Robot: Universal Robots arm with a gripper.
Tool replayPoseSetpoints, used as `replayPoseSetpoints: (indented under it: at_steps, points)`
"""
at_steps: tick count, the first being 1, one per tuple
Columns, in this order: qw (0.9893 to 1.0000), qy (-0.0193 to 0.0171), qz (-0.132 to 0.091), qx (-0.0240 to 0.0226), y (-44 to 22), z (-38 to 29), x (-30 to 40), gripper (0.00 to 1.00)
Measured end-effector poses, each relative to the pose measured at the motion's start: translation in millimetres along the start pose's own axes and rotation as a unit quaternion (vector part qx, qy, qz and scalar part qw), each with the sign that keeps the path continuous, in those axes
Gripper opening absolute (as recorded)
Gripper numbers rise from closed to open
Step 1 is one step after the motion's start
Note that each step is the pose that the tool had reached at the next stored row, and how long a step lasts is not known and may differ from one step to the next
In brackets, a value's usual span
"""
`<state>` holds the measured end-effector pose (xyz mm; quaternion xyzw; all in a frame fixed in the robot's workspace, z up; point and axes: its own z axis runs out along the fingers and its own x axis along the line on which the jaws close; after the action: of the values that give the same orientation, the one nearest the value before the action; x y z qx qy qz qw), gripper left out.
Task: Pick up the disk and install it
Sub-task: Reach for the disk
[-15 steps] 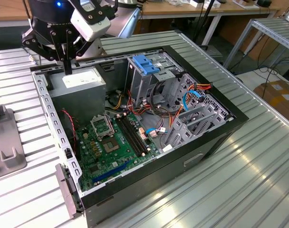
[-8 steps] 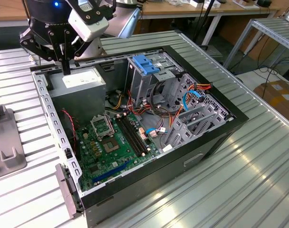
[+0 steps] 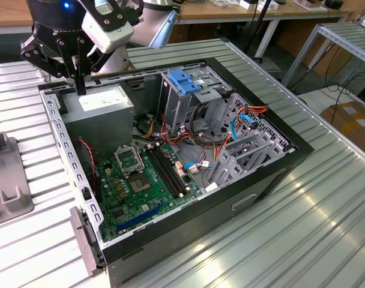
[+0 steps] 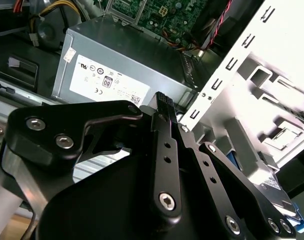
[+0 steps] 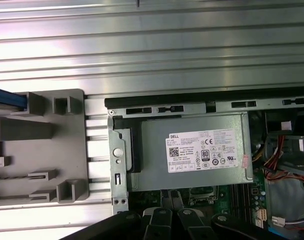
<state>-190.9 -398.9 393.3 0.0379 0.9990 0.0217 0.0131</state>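
Fingers [image 4: 164, 135] pressed together, gripping nothing. The gripper [image 3: 80, 90] hangs over the power supply [image 3: 104, 105] at a corner of the open case [image 3: 290, 144].

Disk [image 5: 7, 98] — a blue edge in the first wrist view — sits at the grey fixture [image 5: 42, 131] on the counter [image 3: 314, 228]. It is outside the case and well apart from the fingers.

Judgement: stiff, fairly light, shock-sensitive. The smooth plastic may slip — take it across the carrier's long side rails, not the drive face.

Bright, even overhead light. In the first wrist view glare bands the ribbed tabletop [image 5: 192, 45] beyond the claw [image 5: 171, 197]. In the second wrist view the chassis plate [image 4: 287, 60] beside the claw washes out white. The case [image 3: 260, 192] below it is softly shaded inside.
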Motion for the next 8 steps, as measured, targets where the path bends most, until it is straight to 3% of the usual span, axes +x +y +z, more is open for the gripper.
replayPoseSetpoints:
  at_steps: [8]
  points:
    - [1.0000, 0.0000, 0.000, 0.0000, -0.3, -0.1, 4.5, 0.10]
